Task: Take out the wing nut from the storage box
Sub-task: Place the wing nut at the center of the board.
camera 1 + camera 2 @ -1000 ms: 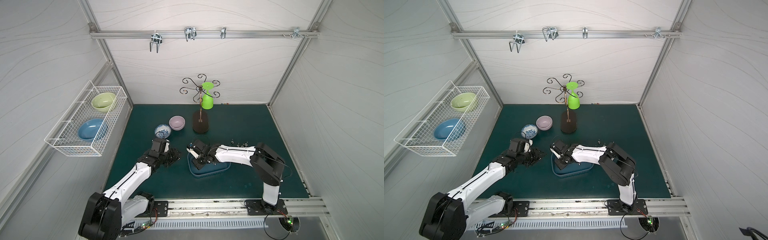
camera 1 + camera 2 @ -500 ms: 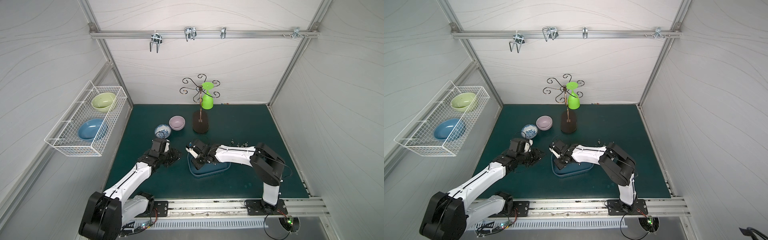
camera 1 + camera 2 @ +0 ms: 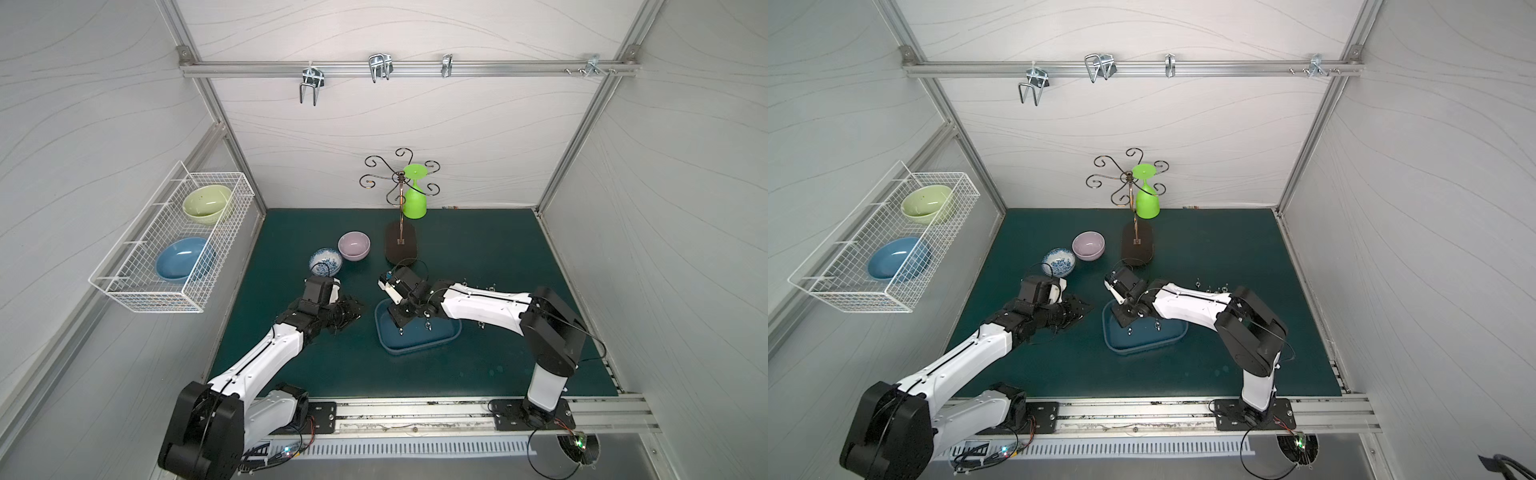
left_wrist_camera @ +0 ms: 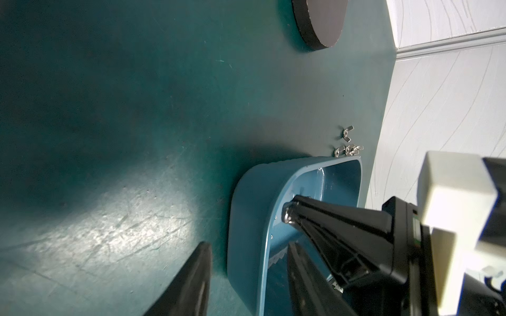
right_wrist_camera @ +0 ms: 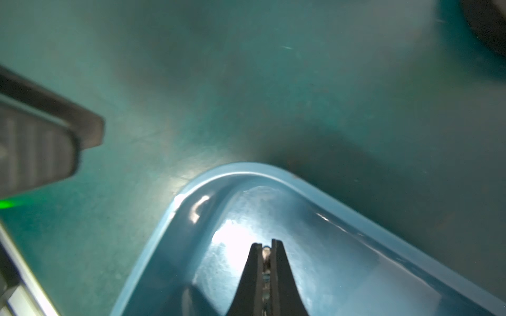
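Dark-blue plastic storage box (image 3: 432, 338) sits on the green mat (image 3: 478, 249) in both top views, right gripper (image 3: 397, 319) dipped inside, left gripper (image 3: 354, 311) just beside it, half-spread and empty; left wrist view: spare nuts (image 4: 346, 149) on the mat beyond the box; right wrist view: jaws pinched on what looks like a wing nut (image 5: 265, 249), tighter than a second ago

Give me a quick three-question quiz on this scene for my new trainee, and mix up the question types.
1. True or false: the right hand is shut on a wing nut inside the storage box.
2. What hangs from the scrolled stand? A green glass, B blue bowl, C pink bowl.
3. Fill in: the wire basket holds ___ bowls.
Key: 1 true; 2 A; 3 two.
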Tool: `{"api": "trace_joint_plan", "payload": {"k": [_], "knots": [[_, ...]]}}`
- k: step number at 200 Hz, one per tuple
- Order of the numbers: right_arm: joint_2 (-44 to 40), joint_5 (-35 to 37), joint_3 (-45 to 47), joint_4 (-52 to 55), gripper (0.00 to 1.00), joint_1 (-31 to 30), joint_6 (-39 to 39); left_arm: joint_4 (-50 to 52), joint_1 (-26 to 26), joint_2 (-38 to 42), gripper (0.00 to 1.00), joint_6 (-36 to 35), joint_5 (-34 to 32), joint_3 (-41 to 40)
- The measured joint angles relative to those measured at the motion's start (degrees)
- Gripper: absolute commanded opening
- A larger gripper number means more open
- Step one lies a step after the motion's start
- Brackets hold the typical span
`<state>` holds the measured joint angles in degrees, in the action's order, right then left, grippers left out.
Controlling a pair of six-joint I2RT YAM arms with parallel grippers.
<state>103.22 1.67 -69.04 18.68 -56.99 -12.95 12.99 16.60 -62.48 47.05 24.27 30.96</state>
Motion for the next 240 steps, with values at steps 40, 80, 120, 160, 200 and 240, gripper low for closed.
{"api": "trace_joint_plan", "payload": {"k": [40,80,120,160,200,240], "knots": [[-2.2,1.5,1.8,0.8,0.00,1.4,-2.1,0.2,4.1,-1.0,0.48,-0.1,-1.6,2.2],[-9.4,5.8,4.4,3.7,0.00,4.1,-4.7,-1.1,10.4,-5.3,0.48,-0.2,-3.0,7.6],[-19.6,12.5,10.9,4.7,0.00,15.4,-9.5,-1.8,16.0,-10.7,0.48,-0.7,-3.9,12.5],[-26.3,15.8,20.5,7.0,0.00,30.2,-13.6,-3.8,23.1,-18.1,0.48,-1.3,-3.9,19.1],[-30.6,14.7,26.5,9.0,0.00,37.7,-15.7,-6.0,29.3,-25.6,0.47,-1.4,-2.8,25.2],[-31.6,12.3,29.6,10.0,0.00,38.7,-17.6,-8.7,32.9,-30.3,0.47,-1.0,-1.4,27.5]]}}
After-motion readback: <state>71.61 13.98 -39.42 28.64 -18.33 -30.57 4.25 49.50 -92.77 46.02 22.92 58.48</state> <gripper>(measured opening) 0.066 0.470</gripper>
